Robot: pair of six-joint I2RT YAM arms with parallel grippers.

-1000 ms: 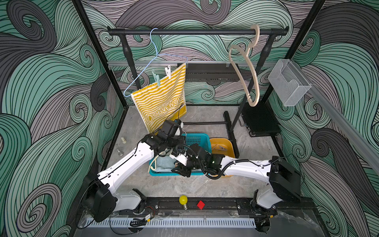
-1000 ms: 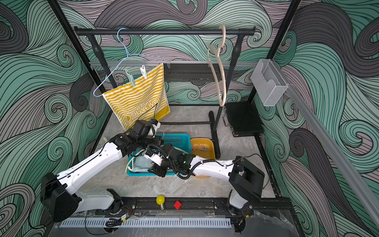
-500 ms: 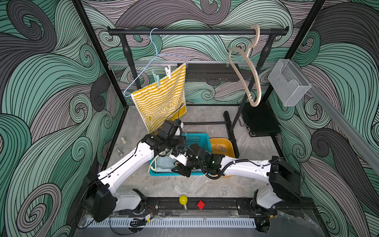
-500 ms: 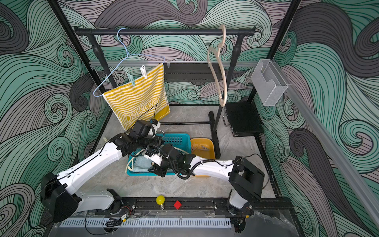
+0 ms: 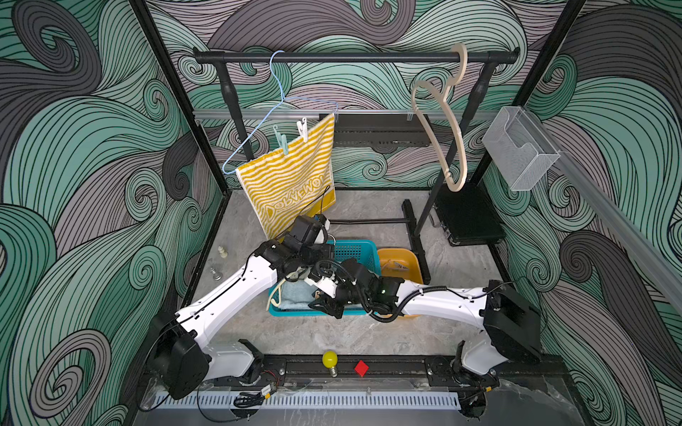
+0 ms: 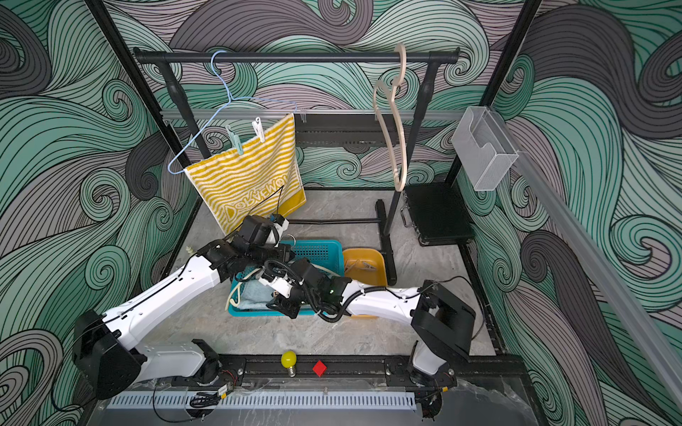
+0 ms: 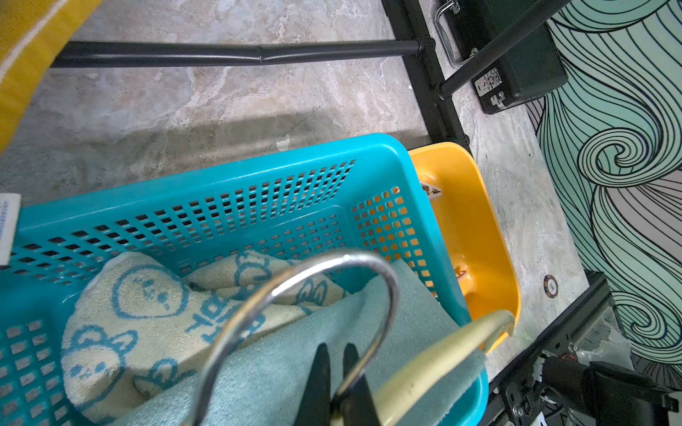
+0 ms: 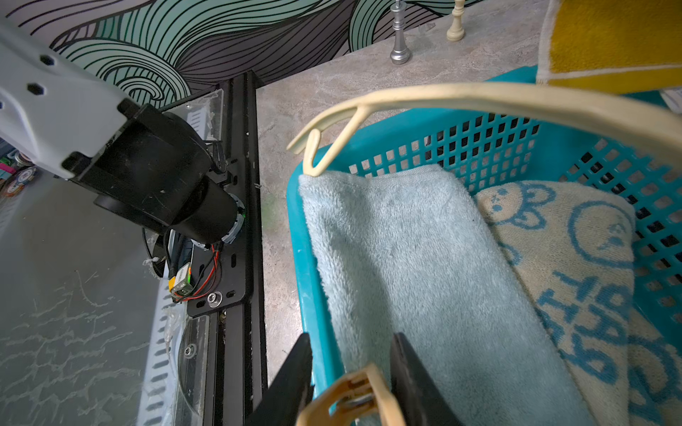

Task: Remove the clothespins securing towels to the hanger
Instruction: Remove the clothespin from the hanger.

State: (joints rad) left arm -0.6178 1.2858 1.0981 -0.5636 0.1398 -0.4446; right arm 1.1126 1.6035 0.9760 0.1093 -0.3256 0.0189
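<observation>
A cream hanger with a metal hook lies over the teal basket. My left gripper is shut on the base of that hook. Draped on the hanger, a light-blue towel lies beside a bunny-print towel in the basket. My right gripper sits at the basket's near rim, its jaws closing on an orange clothespin at the blue towel's edge. At the back, a yellow striped towel hangs from a blue wire hanger, held by a mint clothespin and a white clothespin.
An orange bin holding loose pins stands against the basket. A second cream hanger hangs on the black rail. A black case lies behind, two chess pieces stand at the left, and a yellow bulb and red block sit in front.
The right jaws have narrowed around the orange clothespin. Both arms stay almost where they were over the basket.
</observation>
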